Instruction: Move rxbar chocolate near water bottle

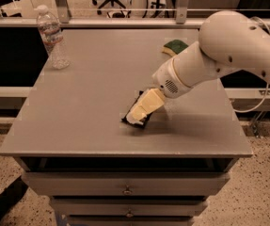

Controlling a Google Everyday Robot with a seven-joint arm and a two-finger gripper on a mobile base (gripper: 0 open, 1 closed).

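The rxbar chocolate [131, 121], a flat black bar, lies on the grey table [87, 102] near its front middle, mostly covered by my gripper. My gripper [138, 114], with cream-coloured fingers, is down on top of the bar, reaching in from the right on the white arm [228, 51]. The water bottle [52, 37], clear with a white cap and a label, stands upright at the table's far left corner, well away from the bar.
A green-and-yellow sponge [174, 46] lies at the back of the table, just behind the arm. Drawers [125, 187] run below the front edge. A rail and office chairs stand behind the table.
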